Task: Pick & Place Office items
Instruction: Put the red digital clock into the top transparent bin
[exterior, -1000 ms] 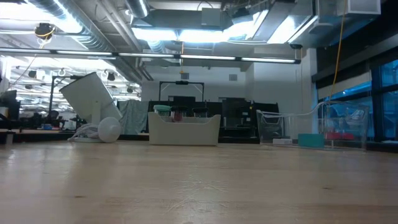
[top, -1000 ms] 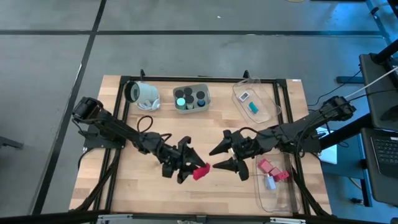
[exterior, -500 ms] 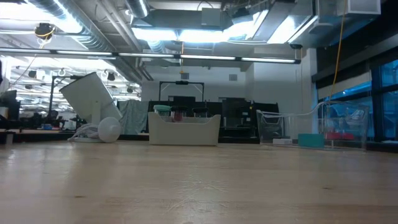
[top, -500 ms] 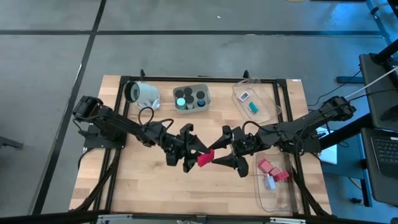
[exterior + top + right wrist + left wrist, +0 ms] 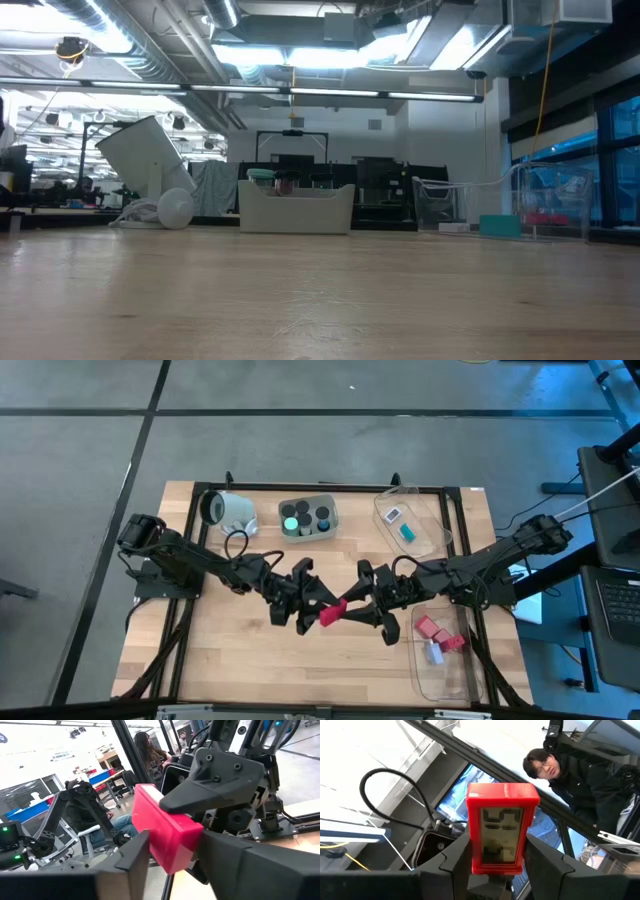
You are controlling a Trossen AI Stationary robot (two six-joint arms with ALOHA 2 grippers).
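Above the middle of the wooden bench (image 5: 240, 660), the left end effector (image 5: 318, 607) stays pinched on a red block (image 5: 332, 612) while the right end effector (image 5: 352, 610), spread wide a second ago, has closed in from the other side until its 2 fingers (image 5: 131, 851) bracket the block; whether they have clamped yet cannot be told. The move reads as a handover in mid-air, likely bound for the clear tray (image 5: 447, 678) at the right, where other red pieces (image 5: 432, 628) lie.

The left wrist view shows the block as a glossy, hard-edged plastic rectangle with a small display window (image 5: 500, 831) in its face.

Farther back sit a grey tray (image 5: 308, 520) of black round caps, a second clear tray (image 5: 425, 512) holding a teal piece (image 5: 407, 532), and a tipped white cup (image 5: 232, 511).
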